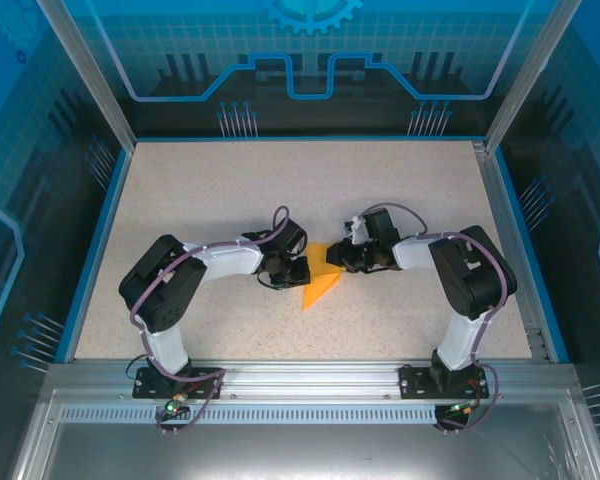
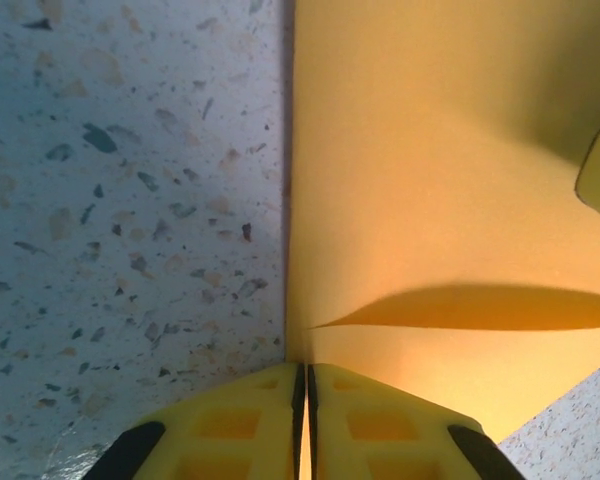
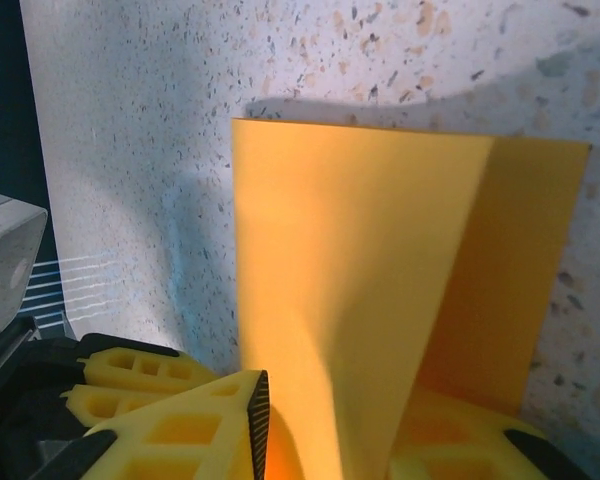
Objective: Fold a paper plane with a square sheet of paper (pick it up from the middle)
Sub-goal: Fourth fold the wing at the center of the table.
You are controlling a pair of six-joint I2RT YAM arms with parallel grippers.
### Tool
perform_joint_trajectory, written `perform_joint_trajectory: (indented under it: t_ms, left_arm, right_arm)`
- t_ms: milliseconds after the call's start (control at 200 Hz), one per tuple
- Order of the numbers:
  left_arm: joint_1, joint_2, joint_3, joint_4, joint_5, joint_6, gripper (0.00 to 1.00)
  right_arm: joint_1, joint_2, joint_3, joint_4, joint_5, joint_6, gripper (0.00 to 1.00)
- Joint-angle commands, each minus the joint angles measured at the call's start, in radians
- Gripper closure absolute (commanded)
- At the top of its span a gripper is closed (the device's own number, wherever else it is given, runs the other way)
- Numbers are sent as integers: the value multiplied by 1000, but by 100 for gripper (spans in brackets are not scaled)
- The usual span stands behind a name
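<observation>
You are looking at a scene where nothing readable is showing: no words, labels, brand names or numbers are appearing on any surface. The blue back wall [image 1: 300, 60] is carrying only decorative circuit-style lines and part of a gear emblem [image 1: 311, 12], without lettering.
</observation>
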Motion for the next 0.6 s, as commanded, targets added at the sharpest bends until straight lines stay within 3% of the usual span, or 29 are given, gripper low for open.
perform_joint_trajectory:
  t_ms: [0, 325, 595]
  left_arm:
    - [4, -56, -16, -20, -20, 27, 85]
    - [5, -224, -70, -13, -73, 13, 77]
    - [-3, -339, -138, 57, -58, 5, 72]
  right_arm:
    - [-19, 23, 19, -7, -42, -29, 78]
    - [-17, -4, -34, 79, -23, 57, 94]
    - [39, -82, -149, 214, 166, 295, 96]
